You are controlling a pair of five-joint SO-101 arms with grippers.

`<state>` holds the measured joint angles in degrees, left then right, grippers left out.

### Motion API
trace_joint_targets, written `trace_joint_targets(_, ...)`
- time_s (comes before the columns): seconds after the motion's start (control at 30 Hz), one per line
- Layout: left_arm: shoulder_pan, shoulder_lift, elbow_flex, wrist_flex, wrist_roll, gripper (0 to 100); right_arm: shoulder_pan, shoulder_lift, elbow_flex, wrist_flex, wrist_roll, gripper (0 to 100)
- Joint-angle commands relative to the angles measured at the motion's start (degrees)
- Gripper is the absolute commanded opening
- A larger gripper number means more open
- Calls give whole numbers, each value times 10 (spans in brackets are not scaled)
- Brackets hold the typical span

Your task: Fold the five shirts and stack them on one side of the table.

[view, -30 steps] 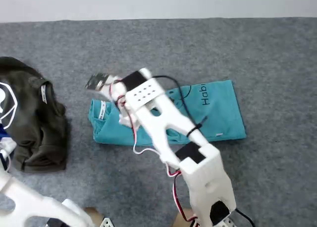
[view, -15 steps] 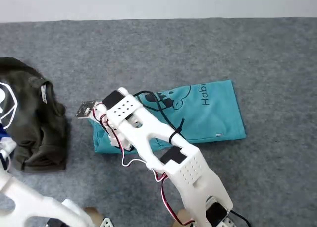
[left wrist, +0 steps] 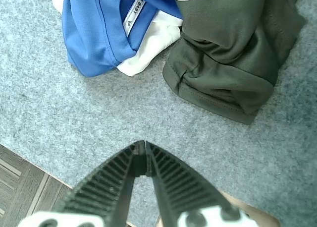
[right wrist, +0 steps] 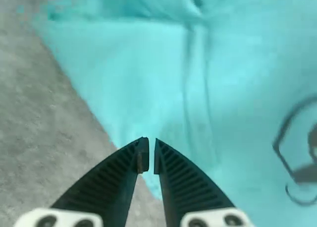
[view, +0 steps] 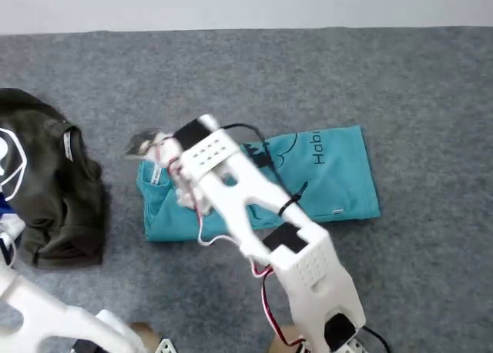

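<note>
clenched on nothing, the right gripper (right wrist: 149,151) is hovering over the teal shirt (view: 339,176), which is looking limp and light, probably best pinched at its left edge.

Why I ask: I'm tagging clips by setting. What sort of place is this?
Probably a robot test bench rather than a home: a grey carpeted table, the white right arm with loose wiring, and a teal shirt and an olive shirt laid out on it.
</note>
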<state>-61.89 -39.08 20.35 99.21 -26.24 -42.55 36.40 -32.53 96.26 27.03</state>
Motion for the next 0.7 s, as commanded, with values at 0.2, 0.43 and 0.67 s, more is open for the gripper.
trace_joint_targets(0.2, -1, -12, -6, -4, -5, 7, 37, -8, -26, 31, 11, 72)
trace_joint_targets(0.43, -4, -12, -6, -4, -33, 7, 98, -7, 23, 15, 22, 24)
trace_joint_targets(0.67, -2, -12, -6, -4, -33, 7, 102, -32, 18, 20, 26, 23)
